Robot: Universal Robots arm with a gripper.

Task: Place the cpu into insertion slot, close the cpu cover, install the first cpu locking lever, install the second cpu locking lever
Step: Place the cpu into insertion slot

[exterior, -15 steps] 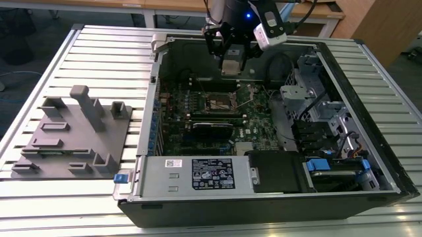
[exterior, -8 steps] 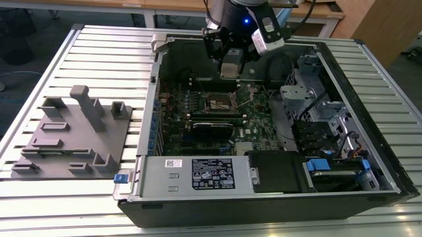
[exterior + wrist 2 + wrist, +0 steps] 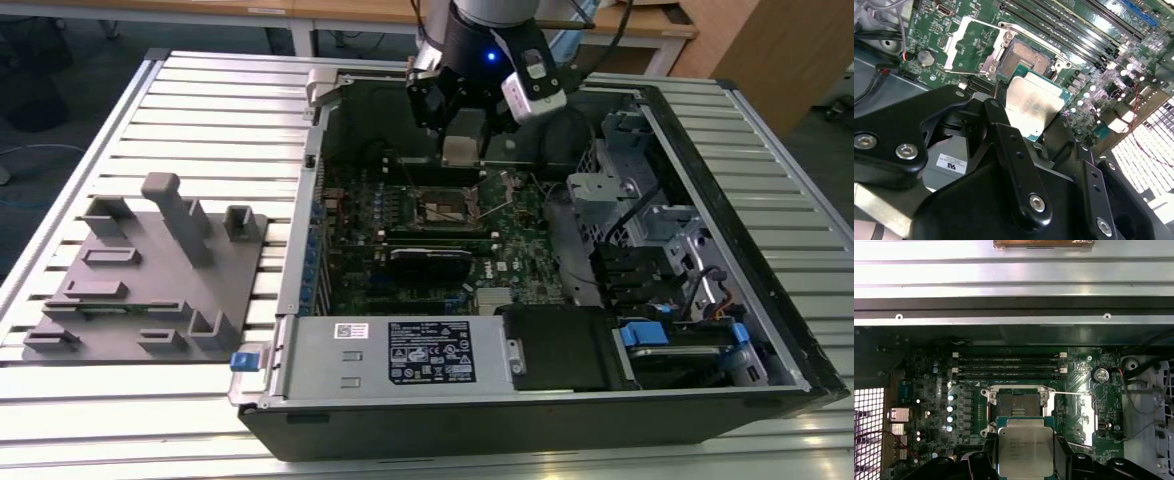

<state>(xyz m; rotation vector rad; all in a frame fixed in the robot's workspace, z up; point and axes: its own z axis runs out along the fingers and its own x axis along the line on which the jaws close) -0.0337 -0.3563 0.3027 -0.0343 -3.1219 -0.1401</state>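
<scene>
The black claw (image 3: 1025,458) is clamped on the small flat square cpu with a pale silvery metal top (image 3: 1024,450), one finger on each of two opposite edges. It holds the chip above the green motherboard (image 3: 514,235), inside the open black computer case (image 3: 747,330) that lies on the slatted metal desk (image 3: 200,110).

The cpu is near the insertion slot (image 3: 1018,405), a small square socket with a dark centre and a silvery rim, but apart from it and not yet seated.

The cpu cover (image 3: 970,46), a thin silvery frame plate with a cut-out window, is swung open beside the socket.

By my judgement the first step is in progress. The placing, the closing of the cover and both locking levers are not yet done.
</scene>
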